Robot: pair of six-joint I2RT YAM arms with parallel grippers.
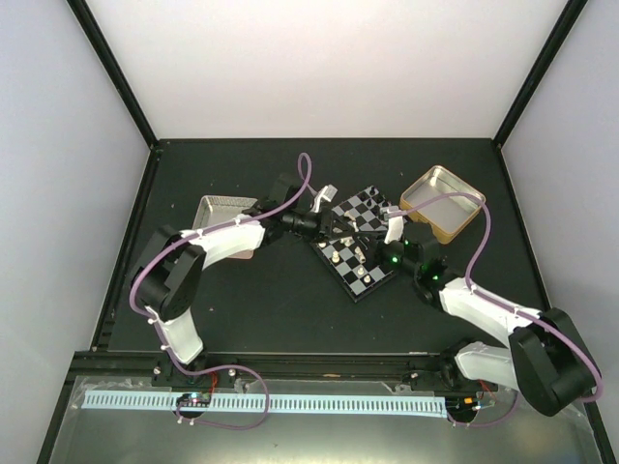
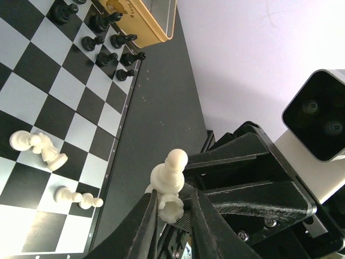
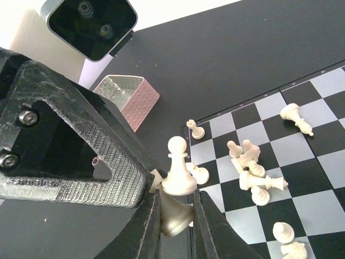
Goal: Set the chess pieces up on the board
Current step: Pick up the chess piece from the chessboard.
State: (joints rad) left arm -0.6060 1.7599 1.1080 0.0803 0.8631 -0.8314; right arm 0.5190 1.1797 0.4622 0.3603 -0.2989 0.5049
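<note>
Chess pieces (image 3: 253,181) toppled on the board (image 3: 318,205) at right of the right wrist view, left gripper (image 2: 171,210) clamped on a white pawn (image 2: 168,178), right gripper (image 3: 175,216) pinching another pawn (image 3: 178,170).

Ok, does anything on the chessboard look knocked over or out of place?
Yes. Several white pieces lie toppled in a heap on the board, and another white piece lies on its side nearby. The black pieces look upright in rows.

A gold tin (image 1: 440,198) lies open on the black tabletop (image 1: 280,309), back right. A silvery tin (image 1: 218,213), its sides perhaps pinkish, sits back left, partly hidden.
</note>
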